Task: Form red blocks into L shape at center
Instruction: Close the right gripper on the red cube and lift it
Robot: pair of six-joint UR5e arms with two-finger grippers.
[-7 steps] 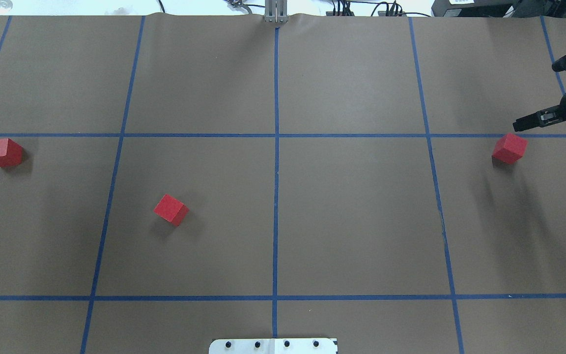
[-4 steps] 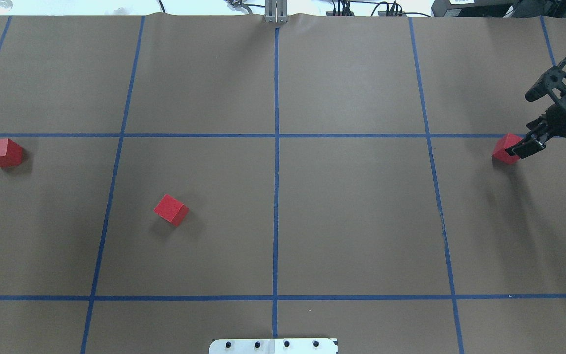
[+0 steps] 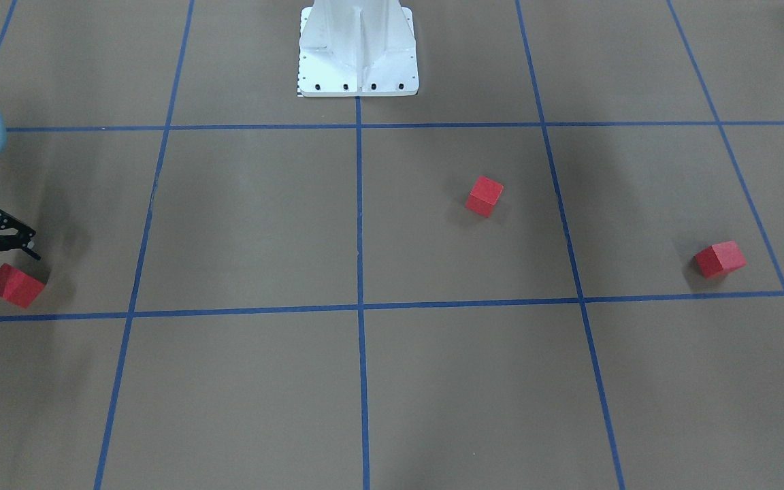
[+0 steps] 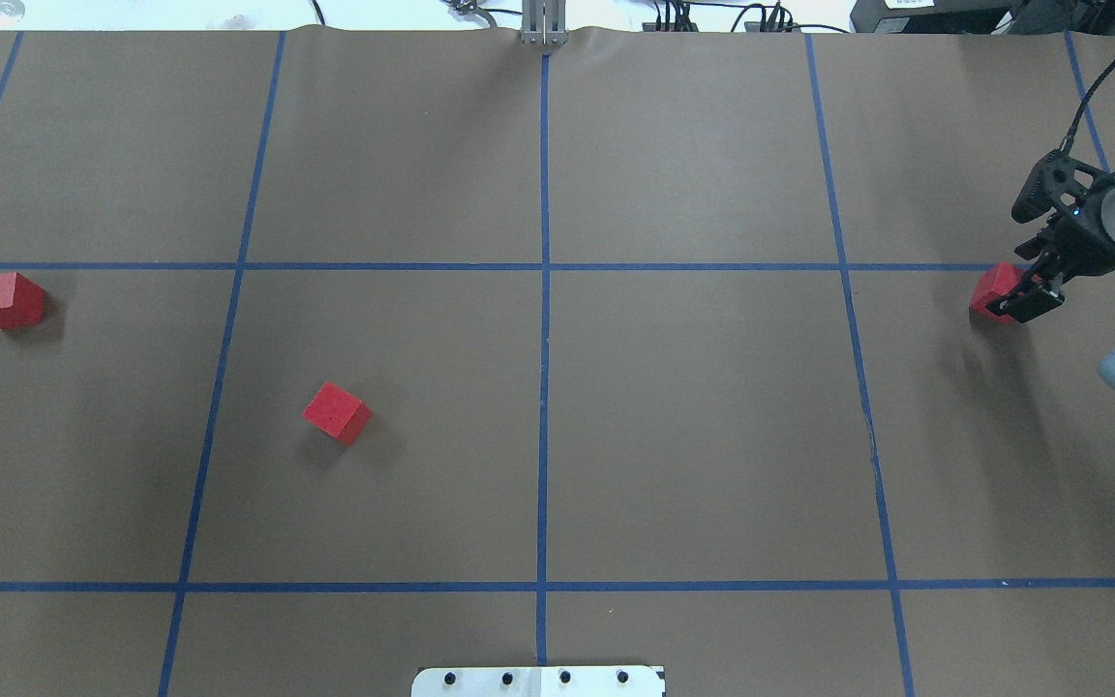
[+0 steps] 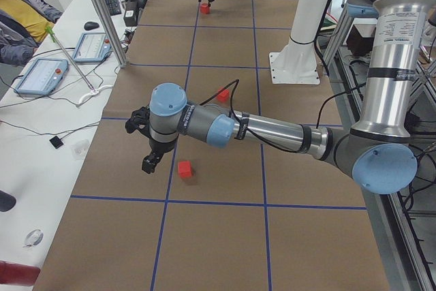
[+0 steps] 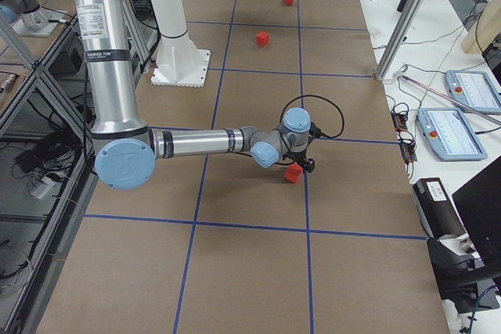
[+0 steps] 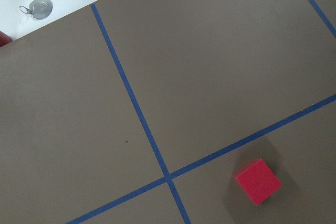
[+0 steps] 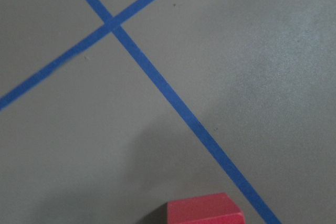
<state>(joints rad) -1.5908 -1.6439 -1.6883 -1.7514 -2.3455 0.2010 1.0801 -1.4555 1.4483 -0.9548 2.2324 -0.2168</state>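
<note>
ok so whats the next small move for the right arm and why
Probably lower the right gripper slightly and close it on the red block. The fingers look open and sit right at that block, which rests on the brown paper near the table's right edge, far from the center. Whether the fingers fully straddle it is hard to tell, so a small descent first seems safest.

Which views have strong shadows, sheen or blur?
Overhead: soft shadows lie beside the left block and middle block; a broad one spreads below the right block. Right wrist: pale sheen on the paper; the right block is cut by the lower edge, slightly soft. Left wrist: soft, dim shadow around the left block.
</note>
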